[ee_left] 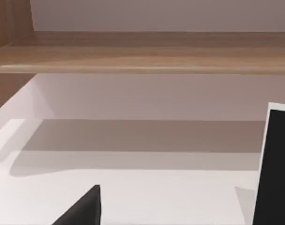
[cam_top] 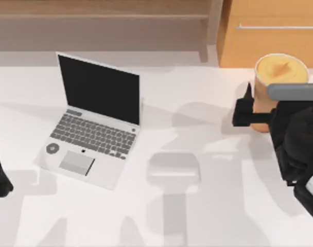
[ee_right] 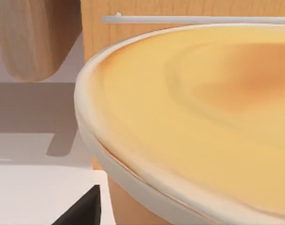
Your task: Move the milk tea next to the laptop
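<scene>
Two things matter on this white surface (cam_top: 208, 216): the milk tea (cam_top: 280, 72) standing upright near the far right edge, and the open laptop (cam_top: 94, 123) well apart on the left. The right pincer (cam_top: 259, 110) is at the cup's side, one dark finger showing on the cup's left flank and the wrist body covering the other side, so I cannot tell whether it is clenched or only set around the cup. From the right wrist view the domed yellow-orange top (ee_right: 203, 108) looms very close. I judge the step to be the grasp at the cup, with the carry not yet begun. Next, the cup would need a firm hold, a small lift and a steady leftward carry, kept upright. Open surface lies between cup and laptop, so the path looks free; a wooden cabinet (cam_top: 270, 31) stands close behind the cup. The left pincer (ee_left: 81, 208) sits parked at the left edge; its state I cannot tell.
</scene>
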